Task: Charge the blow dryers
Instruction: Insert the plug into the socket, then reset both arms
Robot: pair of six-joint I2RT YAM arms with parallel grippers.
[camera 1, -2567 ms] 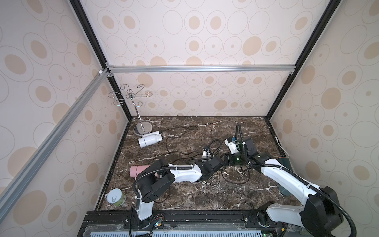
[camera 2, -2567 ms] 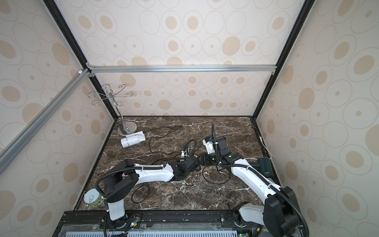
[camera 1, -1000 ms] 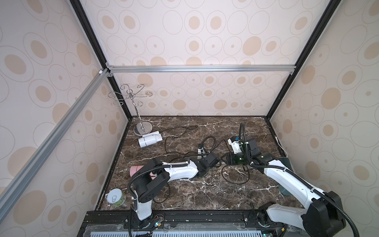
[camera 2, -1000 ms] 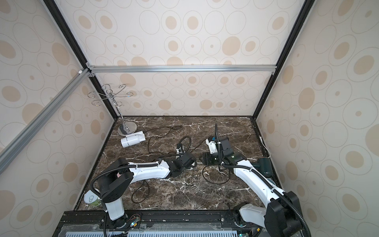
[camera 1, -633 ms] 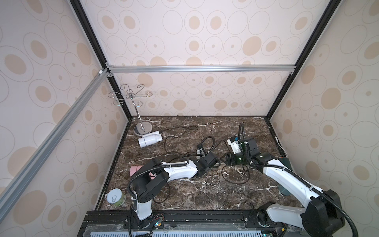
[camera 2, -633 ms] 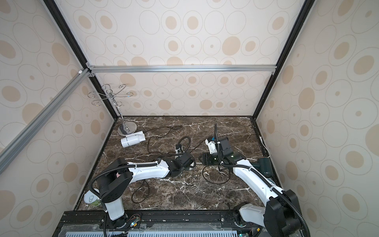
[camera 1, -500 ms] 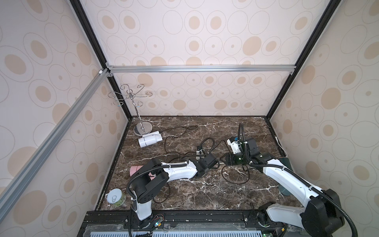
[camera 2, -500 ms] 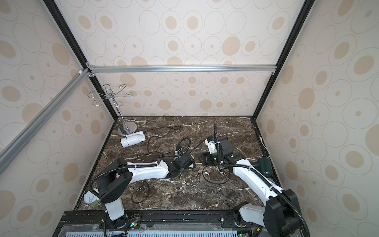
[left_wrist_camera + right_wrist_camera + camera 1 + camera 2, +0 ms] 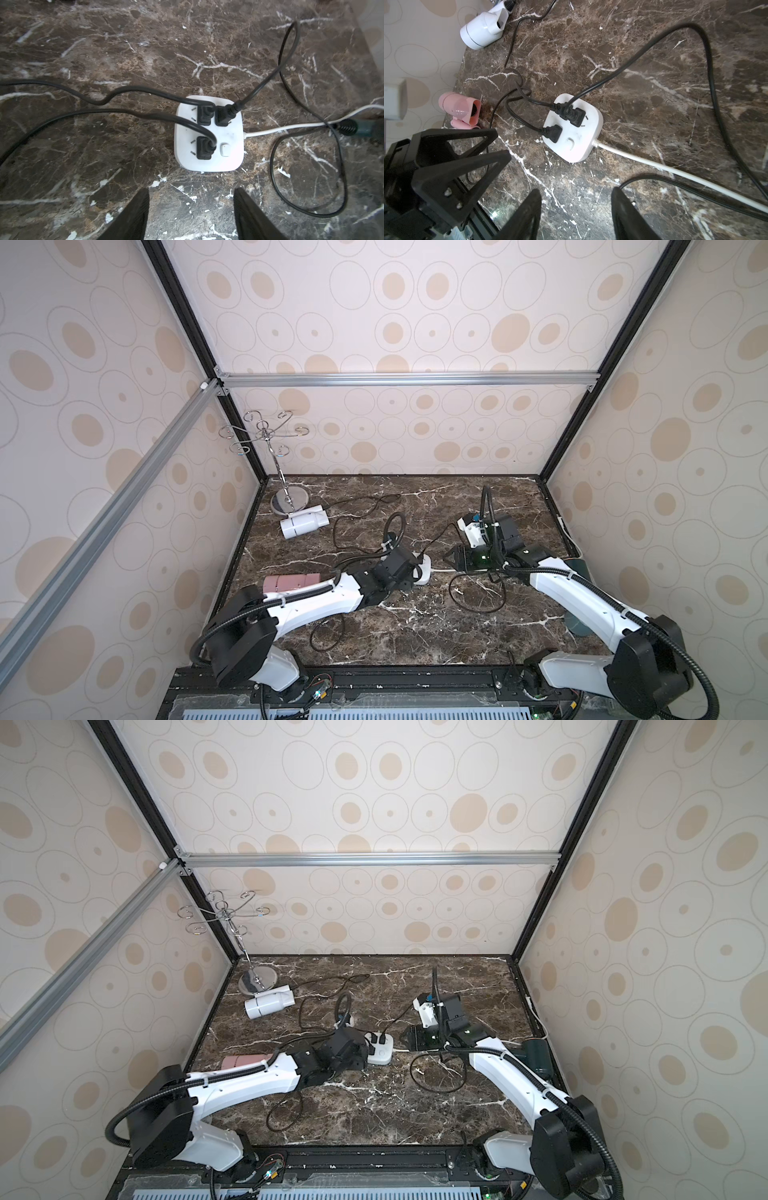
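Observation:
Three black plugs (image 9: 204,148) sit in the square white power strip (image 9: 209,162) at mid-table. Their cords run to the blow dryers: the white one (image 9: 303,524) at the back left, the pink one (image 9: 291,583) by the left wall, and the dark green one (image 9: 536,1052) by the right wall. My left gripper (image 9: 191,191) hovers just short of the strip, open and empty; the right wrist view also shows it (image 9: 502,143). On the strip's other side my right gripper (image 9: 576,192) is open with only bare marble between its fingers.
A chrome hook stand (image 9: 286,502) rises in the back left corner. The strip's white lead (image 9: 675,168) runs toward the right wall. Loose black cord loops (image 9: 478,593) lie in front of the strip. A teal-grey cup (image 9: 575,624) sits behind my right arm.
My left gripper has opened, letting go of the plug now seated in the strip, and has drawn back slightly. The right arm has stayed put.

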